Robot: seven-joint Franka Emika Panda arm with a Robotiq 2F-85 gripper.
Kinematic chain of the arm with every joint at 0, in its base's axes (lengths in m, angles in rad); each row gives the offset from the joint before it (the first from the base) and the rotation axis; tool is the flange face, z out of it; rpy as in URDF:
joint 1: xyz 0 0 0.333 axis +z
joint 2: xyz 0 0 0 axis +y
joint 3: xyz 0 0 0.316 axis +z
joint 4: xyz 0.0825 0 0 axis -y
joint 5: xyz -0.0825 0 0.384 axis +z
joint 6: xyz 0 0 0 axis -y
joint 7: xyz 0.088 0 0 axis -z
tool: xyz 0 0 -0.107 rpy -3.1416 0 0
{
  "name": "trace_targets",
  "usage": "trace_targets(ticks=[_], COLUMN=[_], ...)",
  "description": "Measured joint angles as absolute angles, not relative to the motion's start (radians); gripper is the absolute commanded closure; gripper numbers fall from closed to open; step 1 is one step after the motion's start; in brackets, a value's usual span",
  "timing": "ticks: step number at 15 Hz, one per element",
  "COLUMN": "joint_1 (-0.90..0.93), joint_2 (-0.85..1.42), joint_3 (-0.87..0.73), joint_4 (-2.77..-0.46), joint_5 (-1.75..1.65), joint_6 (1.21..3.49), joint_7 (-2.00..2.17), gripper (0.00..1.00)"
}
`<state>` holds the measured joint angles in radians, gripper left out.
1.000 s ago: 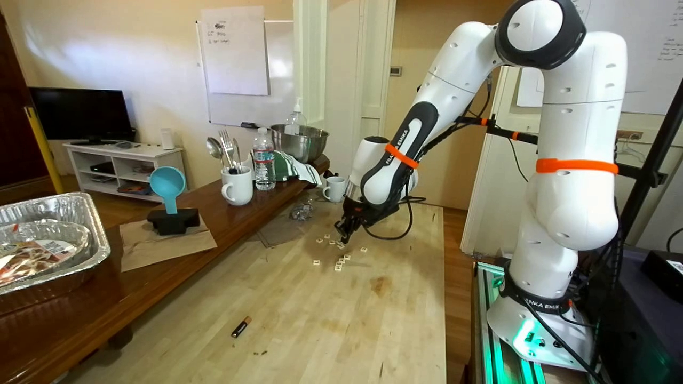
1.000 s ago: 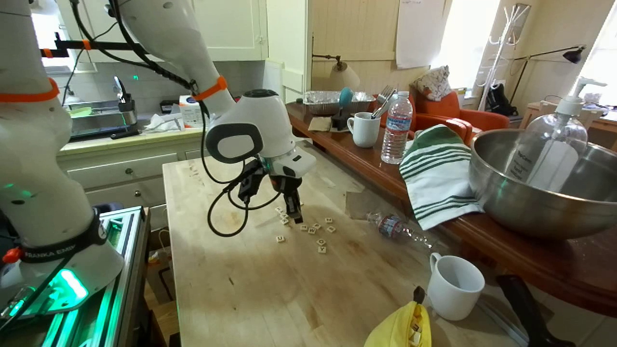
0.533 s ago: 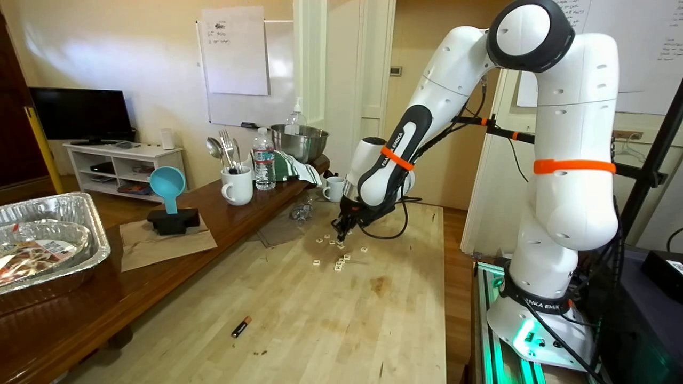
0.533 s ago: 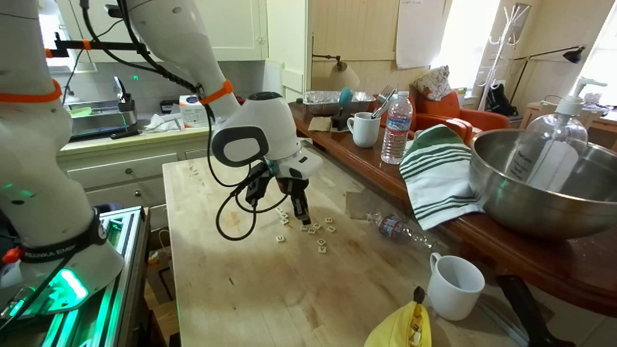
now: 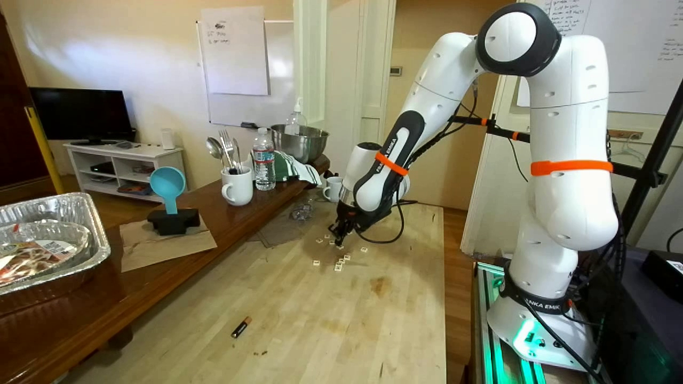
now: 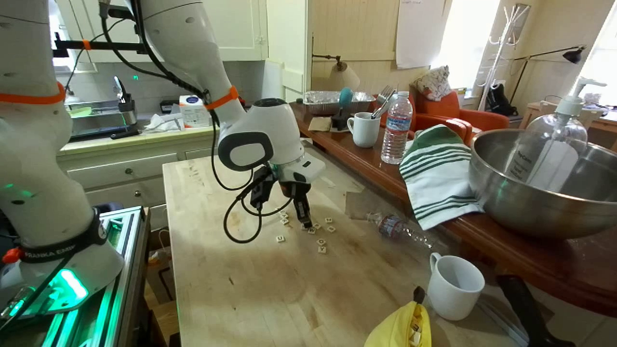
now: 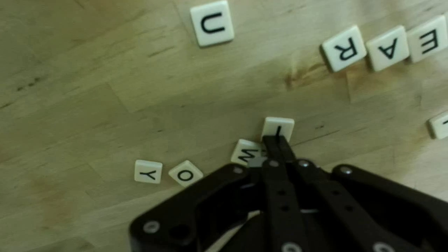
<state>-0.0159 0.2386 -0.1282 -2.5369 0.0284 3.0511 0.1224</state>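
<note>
The R tile [image 7: 344,49], A tile [image 7: 387,48] and E tile [image 7: 428,39] already form a row, the U tile [image 7: 212,23] lies apart, and the pressed-together hand [image 7: 275,138] is at a half-hidden tile [image 7: 279,125].

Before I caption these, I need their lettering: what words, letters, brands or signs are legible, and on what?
"FRANKA EMIKA": arm panel
"FRANKA EMI", end hidden: base collar
"U": lone tile
"R": tile beside A
"A": middle tile
"E": end tile
"W" or "M": partly hidden tile
"O": turned tile
"Y": tile beside O
Half covered by the hand: front tile
Too small or blurred: water bottle label, pump bottle label, handwritten sheets
</note>
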Motion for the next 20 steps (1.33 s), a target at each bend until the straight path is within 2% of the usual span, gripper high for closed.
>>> trace_targets(ticks=[20], joint_1=[-0.021], joint_2=[0.197], joint_3=[-0.093], joint_4=[-2.627], joint_5=[-0.172], joint_6=[3.131], joint_7=[-0.202], gripper=[1.00])
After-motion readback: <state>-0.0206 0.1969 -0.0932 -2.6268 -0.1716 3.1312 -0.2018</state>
